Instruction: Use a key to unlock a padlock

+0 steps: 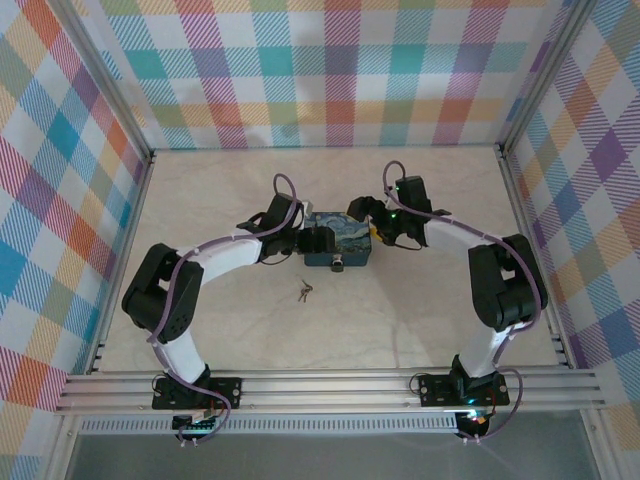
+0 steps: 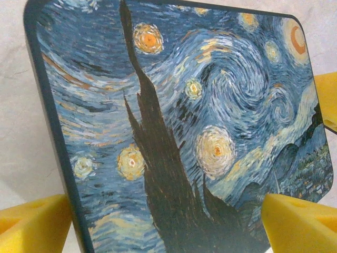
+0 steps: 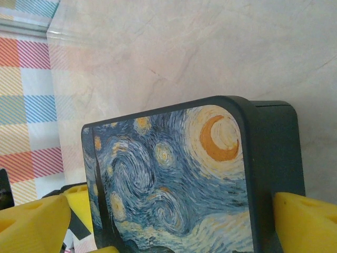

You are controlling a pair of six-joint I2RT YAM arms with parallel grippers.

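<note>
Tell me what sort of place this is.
Probably a robotics lab test cell: two black-and-white robot arms bolted to a silver aluminium rail, on a pale marble-patterned tabletop boxed in by colourful plaid fabric walls.

We find the dark blue rectangular tin with a swirly painted lid (image 1: pixel 338 243) hemmed in by the left gripper (image 2: pixel 166 226) and right gripper (image 3: pixel 168 226), while pale marbled tabletop (image 1: pixel 220 190) lies open behind it and around the grey metal key bunch (image 1: pixel 304 291).

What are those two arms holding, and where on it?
Cannot be told: the left gripper and right gripper each straddle an end of the blue tin, yellow pads beside its edges. The key lies loose.
</note>
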